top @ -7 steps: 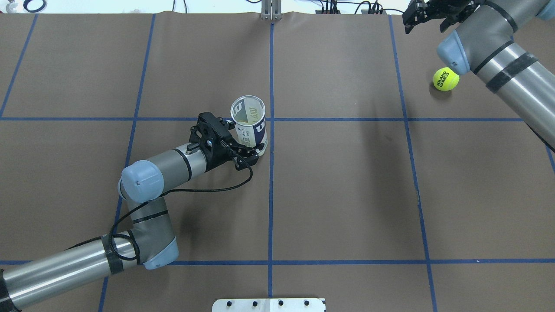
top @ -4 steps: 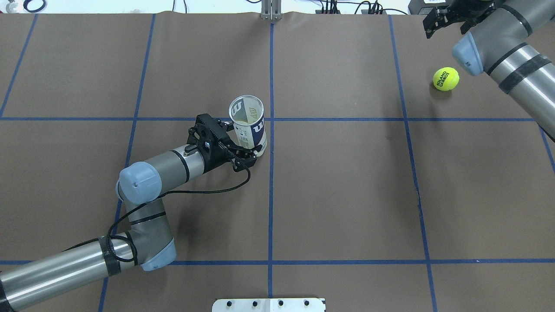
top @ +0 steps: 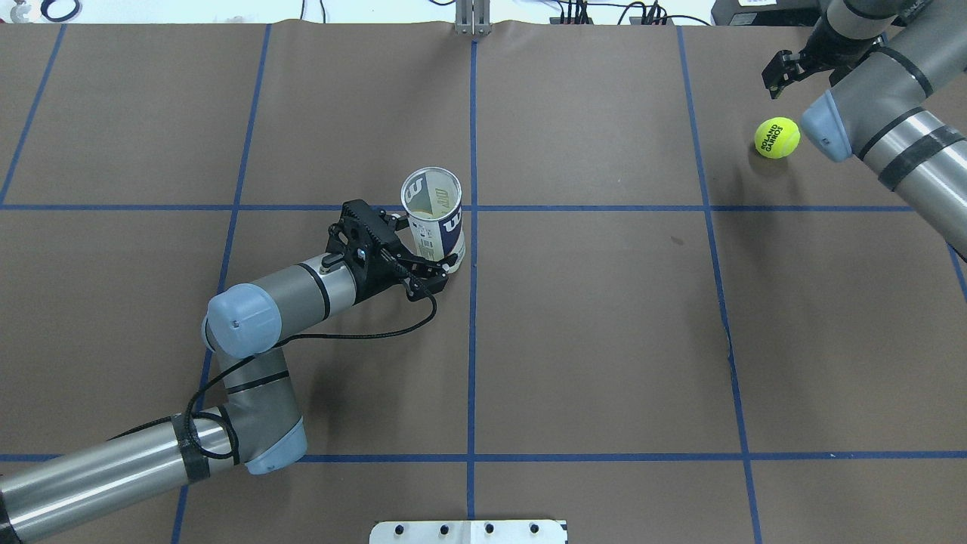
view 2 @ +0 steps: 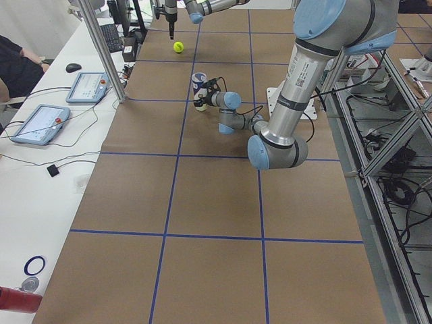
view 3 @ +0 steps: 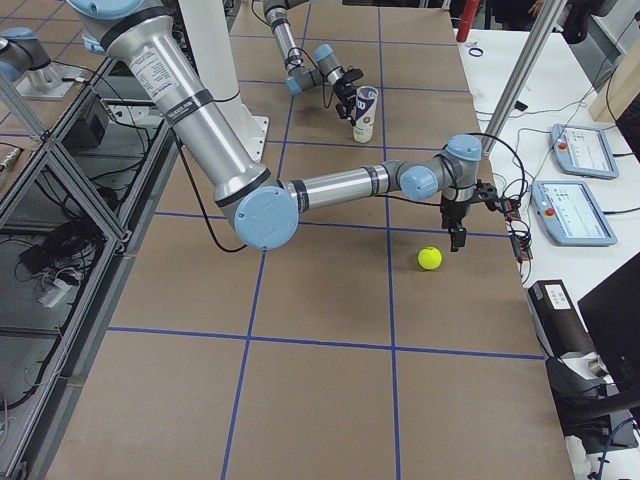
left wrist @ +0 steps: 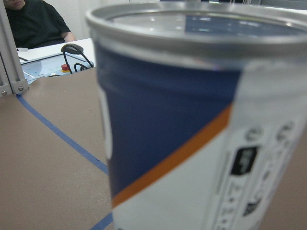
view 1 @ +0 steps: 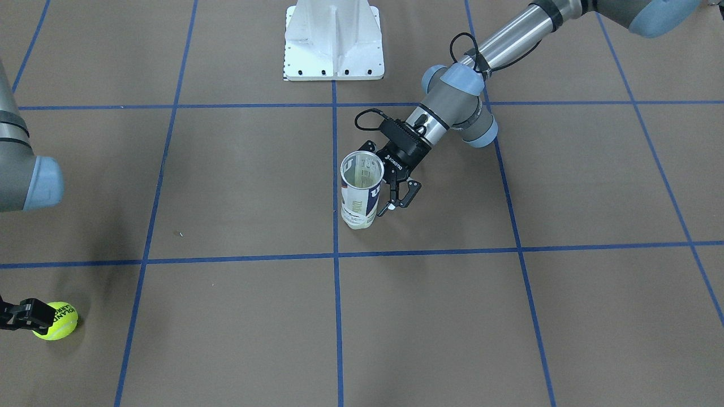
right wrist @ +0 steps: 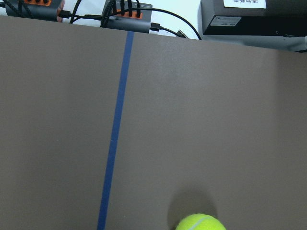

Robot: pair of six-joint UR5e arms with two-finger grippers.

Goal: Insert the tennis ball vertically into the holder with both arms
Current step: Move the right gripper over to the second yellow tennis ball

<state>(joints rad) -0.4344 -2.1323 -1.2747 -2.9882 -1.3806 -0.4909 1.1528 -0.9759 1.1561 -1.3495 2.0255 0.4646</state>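
Observation:
The holder (top: 432,215), a clear can with a navy-and-white label and a silver rim, stands upright and open-topped near the table's middle; it also shows in the front view (view 1: 358,192). My left gripper (top: 437,257) is open around its lower part from the side. The can fills the left wrist view (left wrist: 201,124). The yellow tennis ball (top: 776,137) lies at the far right of the table. My right gripper (top: 802,73) is open and empty, just beyond the ball. One finger (view 1: 25,314) stands right beside the ball (view 1: 55,320). The ball peeks in at the bottom edge of the right wrist view (right wrist: 200,223).
The white pedestal base (view 1: 334,39) stands at the robot's edge of the table. Blue tape lines (top: 471,340) grid the brown table cover. Cables and boxes (right wrist: 120,12) line the far edge. Operator tablets (view 3: 580,150) sit on the side bench.
The right arm has swung to the right and brought its gripper closer to the ball. The left gripper and the can have barely shifted.

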